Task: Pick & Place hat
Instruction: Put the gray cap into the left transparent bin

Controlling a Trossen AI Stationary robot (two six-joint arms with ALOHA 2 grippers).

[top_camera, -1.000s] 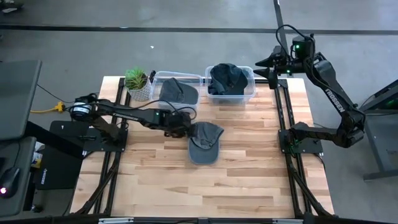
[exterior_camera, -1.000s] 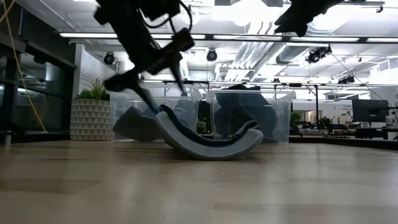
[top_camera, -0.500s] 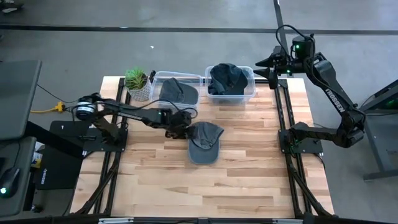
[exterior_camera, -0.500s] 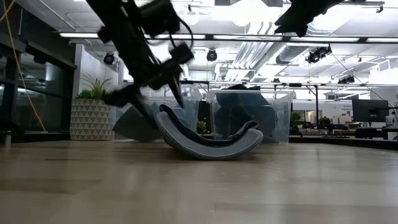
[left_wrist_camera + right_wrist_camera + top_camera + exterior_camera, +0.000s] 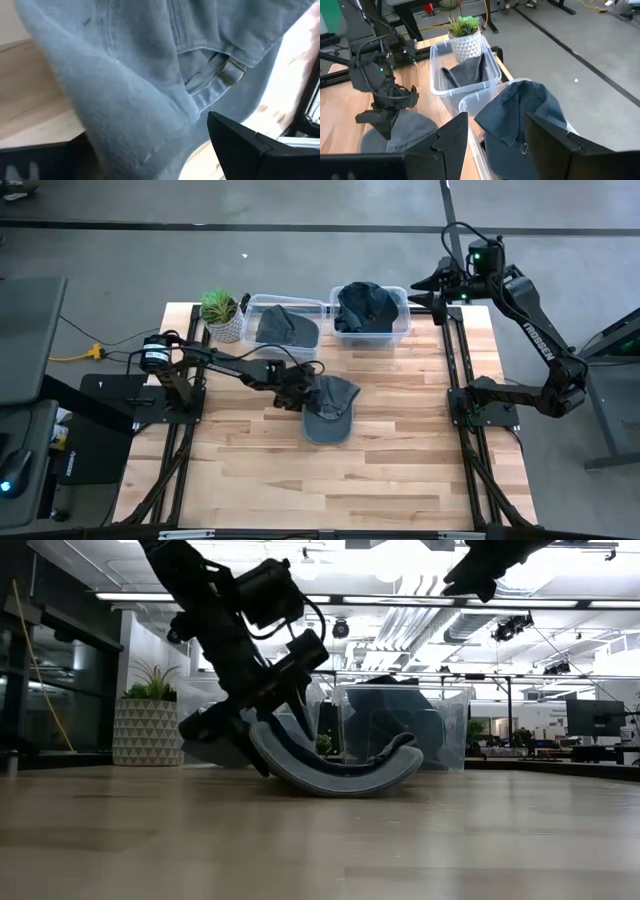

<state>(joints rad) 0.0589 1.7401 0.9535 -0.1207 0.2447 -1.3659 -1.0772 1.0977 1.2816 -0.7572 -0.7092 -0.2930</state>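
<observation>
Pale wooden planks form the table (image 5: 400,470), on which every item stands. Two dark arms work over it. The left arm reaches from the table's left edge toward the centre; the right arm is raised above the far right corner, beside the bins.

Two clear plastic bins stand side by side along the far edge. The right bin (image 5: 400,330) holds a dark blue hat (image 5: 366,304) that bulges above its rim; the left bin (image 5: 262,308) holds a grey hat (image 5: 284,327).

A third grey-blue hat (image 5: 330,412) lies on the table near the centre, in front of the left bin, its brim pointing toward the near edge. In the low view its brim curves up off the wood (image 5: 330,772).

The left gripper (image 5: 300,393) sits low at the crown edge of this hat, fingers spread with the fabric between them. In the left wrist view the denim and its back strap buckle (image 5: 231,74) fill the frame between the fingers.

The right gripper (image 5: 428,290) hangs in the air with its fingers apart, holding nothing.

A small potted plant (image 5: 221,314) in a white faceted pot stands at the far left, just beside the left bin.
</observation>
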